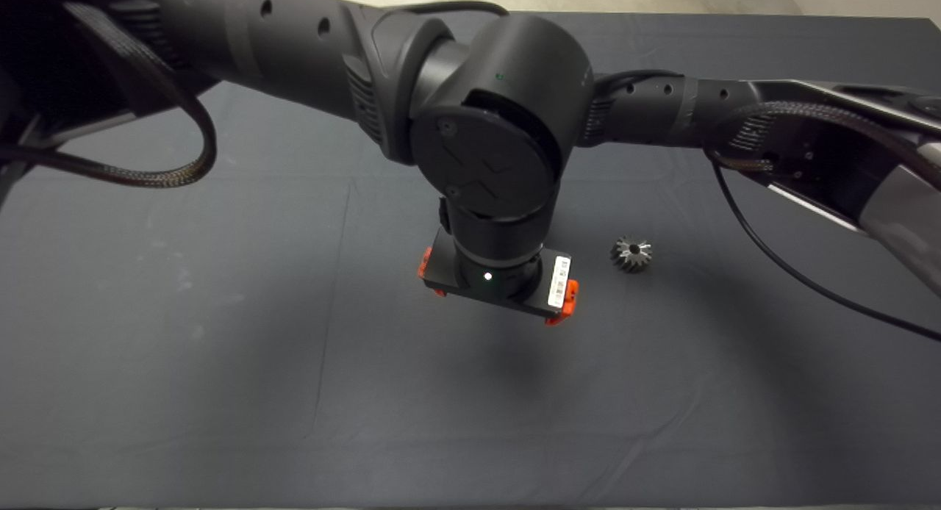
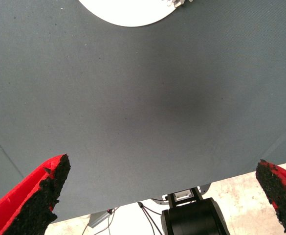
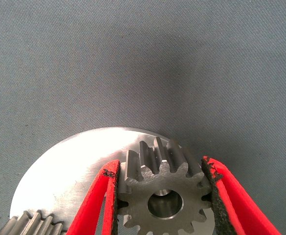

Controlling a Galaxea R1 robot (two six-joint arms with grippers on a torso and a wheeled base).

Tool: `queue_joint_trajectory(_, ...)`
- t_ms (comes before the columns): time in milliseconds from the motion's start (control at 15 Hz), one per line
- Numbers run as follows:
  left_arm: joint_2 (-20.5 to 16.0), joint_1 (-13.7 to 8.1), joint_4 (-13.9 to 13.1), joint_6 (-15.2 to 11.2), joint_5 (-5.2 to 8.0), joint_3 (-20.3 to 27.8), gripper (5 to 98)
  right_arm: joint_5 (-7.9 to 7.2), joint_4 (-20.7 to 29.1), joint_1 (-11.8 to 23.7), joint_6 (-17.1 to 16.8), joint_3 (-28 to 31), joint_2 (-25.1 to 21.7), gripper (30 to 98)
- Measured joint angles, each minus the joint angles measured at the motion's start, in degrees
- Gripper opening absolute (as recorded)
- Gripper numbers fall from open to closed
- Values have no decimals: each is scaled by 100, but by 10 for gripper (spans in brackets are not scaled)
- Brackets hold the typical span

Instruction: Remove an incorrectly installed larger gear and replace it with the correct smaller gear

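The larger gear [image 1: 631, 253], dark and cone-shaped, lies loose on the mat [image 1: 220, 363] to the right of my left gripper. My left gripper [image 1: 496, 286] [image 2: 163, 169] points down over bare mat, open wide and empty. My right gripper [image 3: 160, 166] is shut on the smaller gear [image 3: 165, 196], bright silver with a centre hole, held flat over a round silver plate [image 3: 74, 171]. I cannot tell whether the gear rests on the plate. In the head view the left arm hides the right gripper, the plate and this gear.
Part of another small silver gear [image 3: 33, 223] sits on the plate's rim area. The plate's edge [image 2: 128, 12] shows in the left wrist view, beyond the open fingers. The left arm [image 1: 331, 47] crosses above the right forearm [image 1: 662, 102]. The floor lies past the mat's edge.
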Motion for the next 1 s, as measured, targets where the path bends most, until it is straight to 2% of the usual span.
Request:
queue_joint_trajectory(400,0,-1,2,0,0,0,976,29,-39,-30,0,-10,-2,367)
queue_joint_trajectory(600,-2,2,0,0,5,0,976,93,-69,-107,-2,-57,-15,371)
queue_joint_trajectory(1000,11,2,2,0,0,0,976,93,-71,-113,-2,-71,-15,415)
